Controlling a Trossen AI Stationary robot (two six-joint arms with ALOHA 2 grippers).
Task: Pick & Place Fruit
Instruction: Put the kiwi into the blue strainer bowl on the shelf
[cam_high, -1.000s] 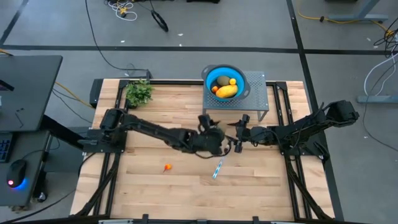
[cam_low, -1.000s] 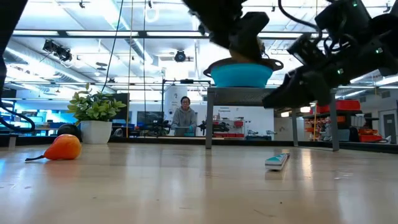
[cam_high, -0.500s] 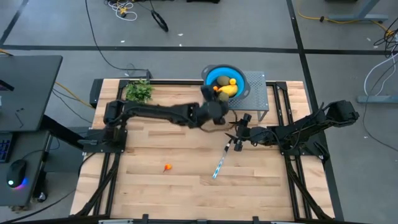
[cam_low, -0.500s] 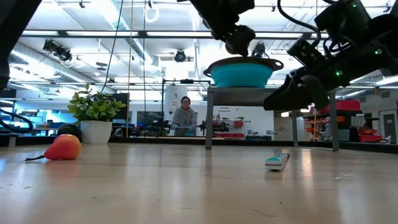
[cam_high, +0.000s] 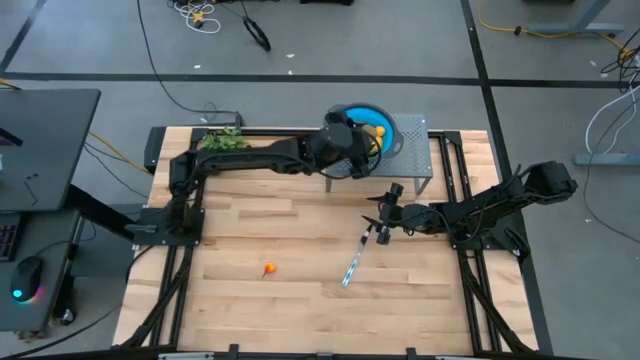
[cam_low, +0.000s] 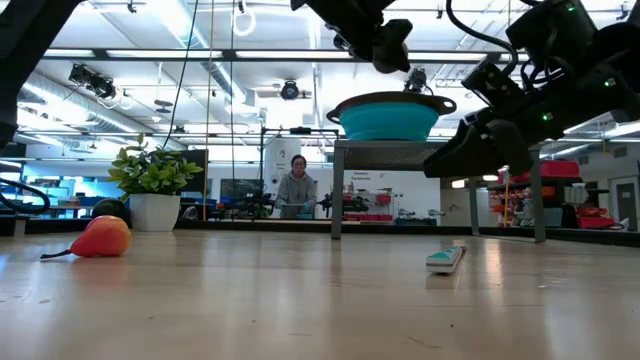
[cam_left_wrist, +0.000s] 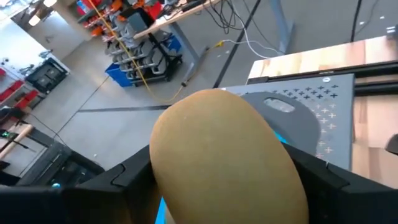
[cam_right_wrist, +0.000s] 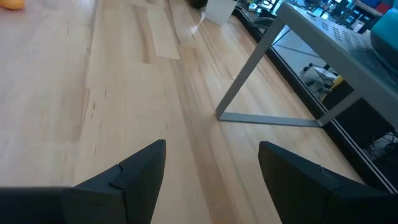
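Note:
My left gripper (cam_high: 347, 139) reaches over the near-left rim of the blue bowl (cam_high: 386, 122) and is shut on an olive-brown kiwi-like oval (cam_left_wrist: 224, 155). In the low view this gripper (cam_low: 385, 38) hangs above the bowl (cam_low: 390, 117). Yellow fruit (cam_high: 376, 131) lies in the bowl, partly hidden by the gripper. A small orange-red fruit (cam_high: 268, 269) lies on the table toward its near left. My right gripper (cam_high: 384, 217) hovers open over the table's middle (cam_right_wrist: 211, 168), touching nothing. My left gripper pinches the olive-brown oval between its two fingers (cam_left_wrist: 127, 183), one on each of its sides (cam_left_wrist: 168, 168). The oval is lifted clear, above the bowl. The gripper itself hides the contact in the high view.
The bowl stands on a grey perforated metal stand (cam_high: 410, 158) at the table's far edge; its leg (cam_right_wrist: 249, 74) shows ahead of my right gripper. A slim silver-blue utensil (cam_high: 353, 264) lies near the right gripper. A potted green plant (cam_high: 224, 144) stands at the far left.
My left gripper, shut on the olive-brown oval, has travelled from the table's middle beside the right gripper toward the far edge and upward, ending over the bowl. The oval went with it. The utensil, earlier partly covered by the arm, now shows in full.

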